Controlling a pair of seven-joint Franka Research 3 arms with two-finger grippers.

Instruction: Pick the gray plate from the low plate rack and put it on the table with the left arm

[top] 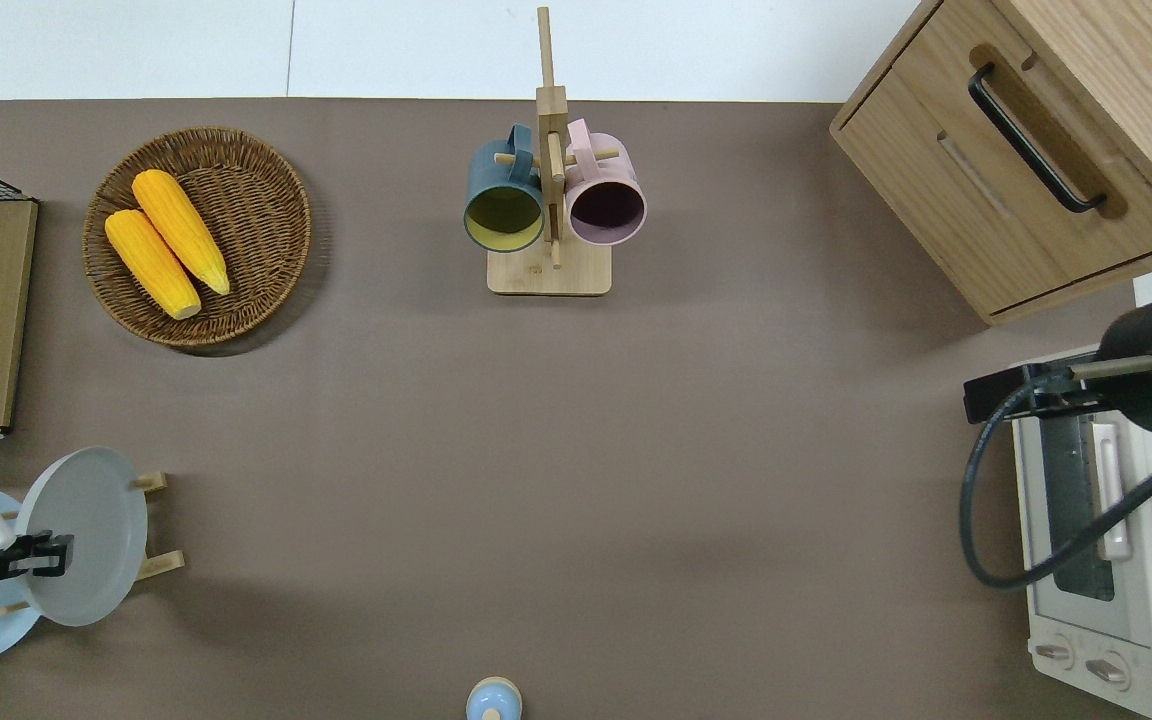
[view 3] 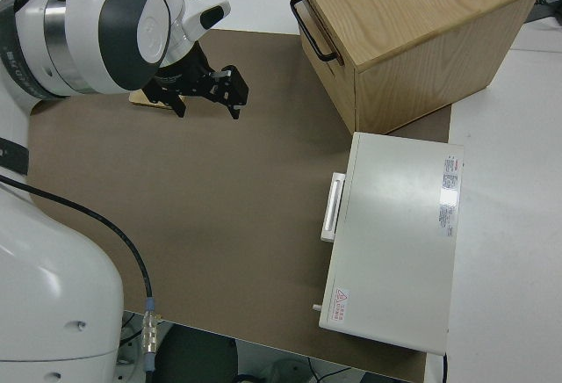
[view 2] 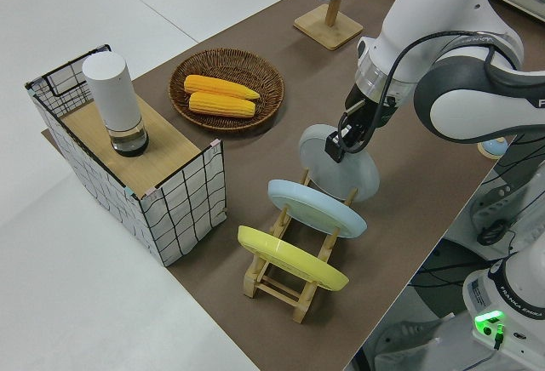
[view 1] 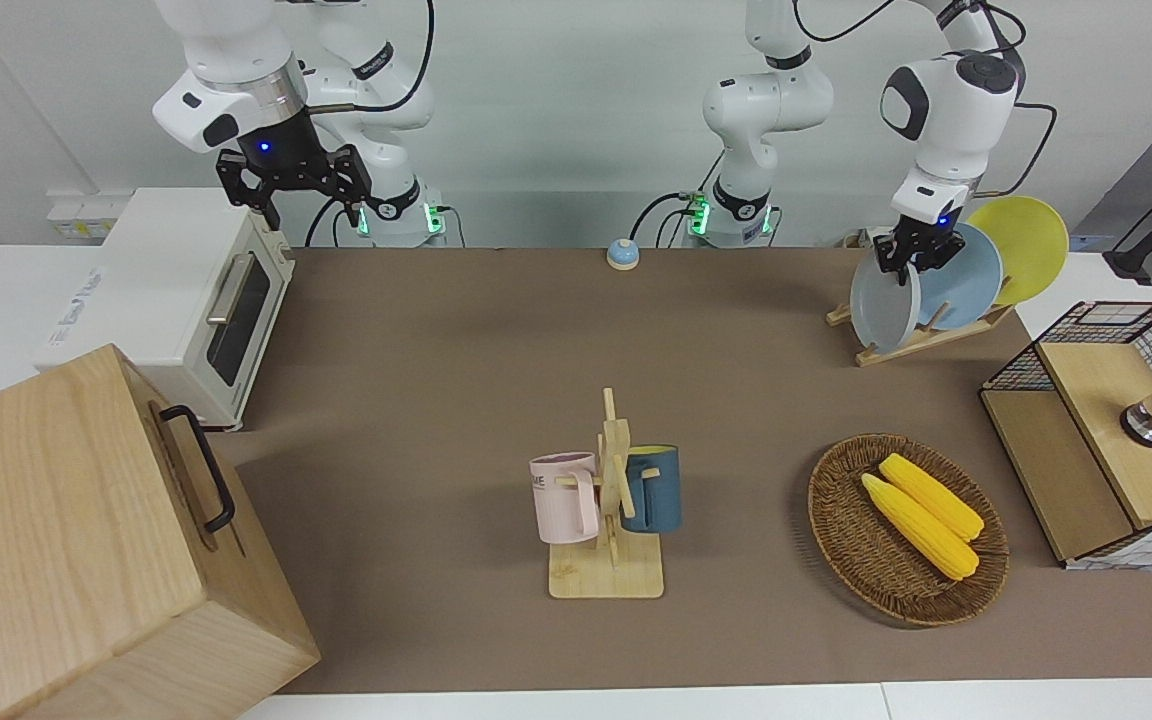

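The left tool [view 1: 914, 258] pinches the gray plate [view 1: 884, 306] by its 12 o'clock rim — upright, since the plate rack [view 1: 921, 338] holds plates on edge; right arm parked.

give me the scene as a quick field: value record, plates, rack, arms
gray plate: upright at the rack's end, rim gripped
left gripper: fingers shut on the gray plate's upper rim
plate rack: also holds blue plate and yellow plate
right arm: parked, fingers open
table: gray plate not yet placed on it
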